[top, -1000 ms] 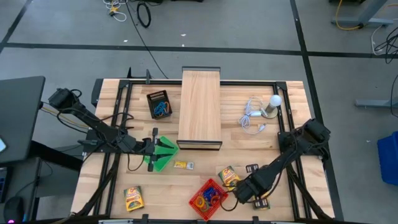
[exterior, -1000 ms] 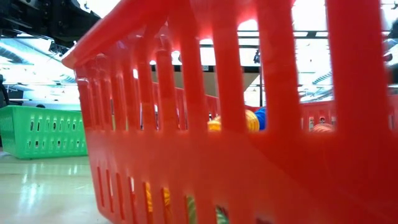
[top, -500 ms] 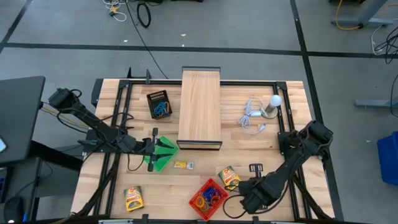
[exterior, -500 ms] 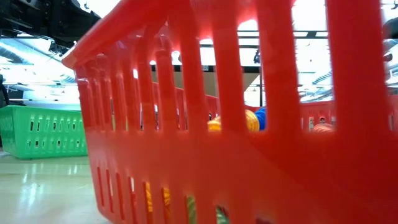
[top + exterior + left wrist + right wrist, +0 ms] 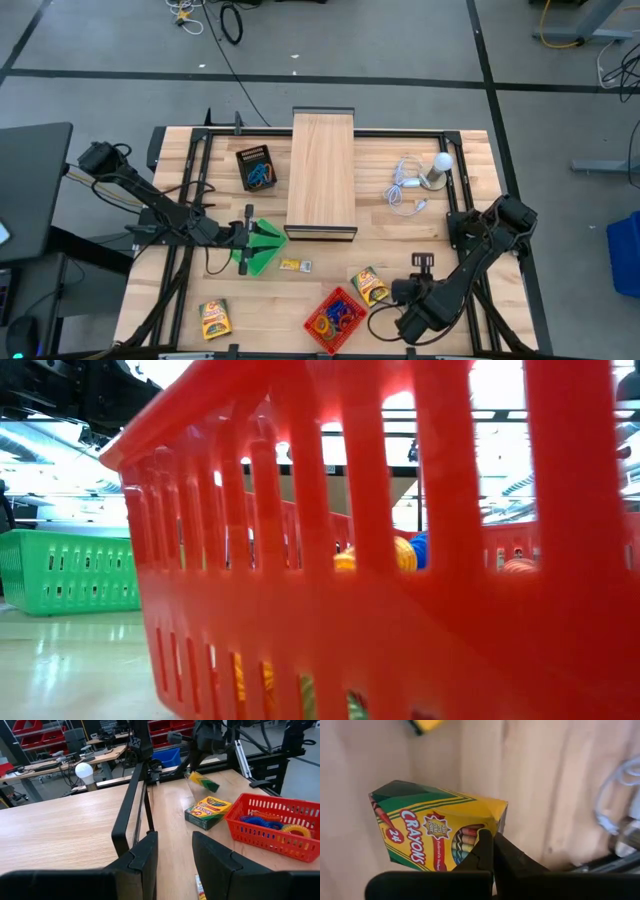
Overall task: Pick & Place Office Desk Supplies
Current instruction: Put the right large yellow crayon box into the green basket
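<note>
My right gripper (image 5: 492, 849) hangs over the table's near right part, shut on a yellow-and-green crayon box (image 5: 435, 832). The left wrist view shows that box (image 5: 202, 781) in the air. A second crayon box (image 5: 370, 285) lies flat beside the red basket (image 5: 335, 318), which holds coloured loops (image 5: 272, 822). A third crayon box (image 5: 214, 318) lies near the front left. A small yellow piece (image 5: 295, 265) rests on the table. My left gripper (image 5: 175, 857) stays open over the green basket (image 5: 264, 246), with nothing between its fingers. My right gripper pinches the crayon box near one short end (image 5: 479, 831) between its two fingers. The fingers come from above, pointing steeply down. The box hangs tilted below them, lifted clear of the table (image 5: 202, 781).
The long pale wooden box (image 5: 322, 175) lies across the table's middle. A white bulb (image 5: 441, 163) with coiled cable stands at the far right. A small black box (image 5: 257, 167) with loops sits at the far left. The red basket (image 5: 400, 590) fills the low view.
My right gripper has risen, tipped more steeply downward and rolled at the wrist, staying shut. The crayon box has come up off the table's near right part with it.
</note>
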